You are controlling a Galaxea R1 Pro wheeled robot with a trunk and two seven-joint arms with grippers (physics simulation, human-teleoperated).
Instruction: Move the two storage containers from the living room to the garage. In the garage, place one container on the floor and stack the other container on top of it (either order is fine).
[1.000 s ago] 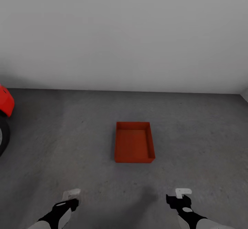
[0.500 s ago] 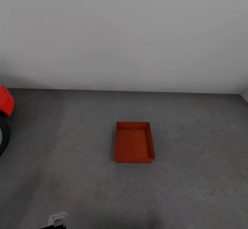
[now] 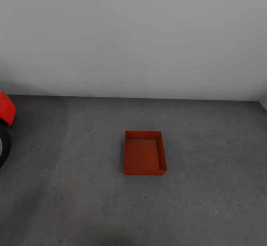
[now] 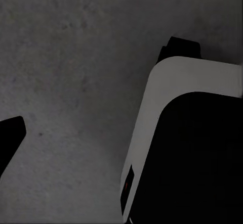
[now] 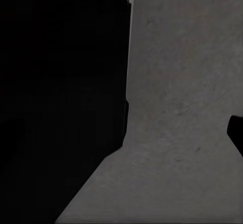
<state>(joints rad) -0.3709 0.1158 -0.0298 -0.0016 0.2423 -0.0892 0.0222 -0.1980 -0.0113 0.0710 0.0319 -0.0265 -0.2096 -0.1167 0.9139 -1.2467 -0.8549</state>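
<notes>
An orange-red storage container sits upright and lidless on the garage's dark grey concrete floor, in the middle of the head view, a short way from the pale wall. I make out a single bin outline there. The living room is out of view. My left gripper hangs over bare concrete beside the robot's white and black base, with one dark fingertip at the picture's edge and nothing held. My right gripper also holds nothing, with one fingertip at the edge, next to the dark base.
The red car, with its black tyre, stands at the far left edge. A plain pale grey wall closes the far side. Open concrete surrounds the container on all sides.
Both arms have dropped back out of the bottom of the head view, the right one first and then the left. The container has stayed where it was.
</notes>
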